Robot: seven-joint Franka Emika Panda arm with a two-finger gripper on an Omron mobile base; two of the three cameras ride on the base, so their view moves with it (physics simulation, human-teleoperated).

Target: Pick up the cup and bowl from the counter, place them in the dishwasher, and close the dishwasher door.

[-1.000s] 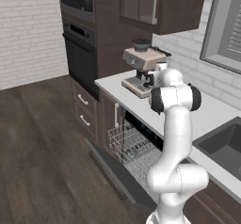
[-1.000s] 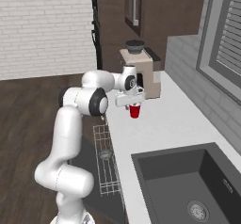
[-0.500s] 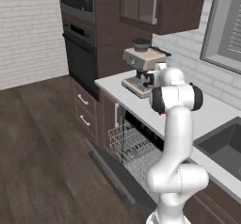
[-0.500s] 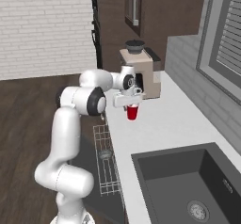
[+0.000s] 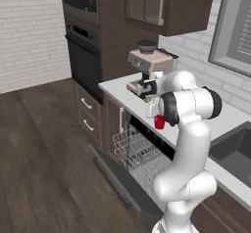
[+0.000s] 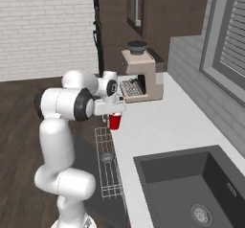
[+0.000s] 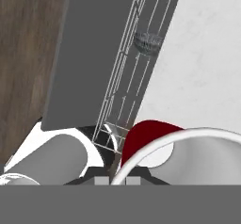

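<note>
Looking down along the hand, the hand view showed the bowl (image 7: 148,41) in the dishwasher (image 7: 123,84) rack. Both base views showed the arm bent forward at counter (image 6: 162,126) edge, gripper (image 6: 114,113) clenched on the upright cup (image 6: 115,121), rim up.

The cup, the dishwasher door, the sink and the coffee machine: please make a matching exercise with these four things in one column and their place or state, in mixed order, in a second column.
Things:
1. cup
2. dishwasher door
3. sink
4. coffee machine

Place or state:
A. dropped open, under the pulled-out wire rack
B. standing at the far end of the counter
C. red, under the shut gripper, near the counter's front edge
D. dark, set into the counter

Pairs: 1-C, 2-A, 3-D, 4-B
</note>
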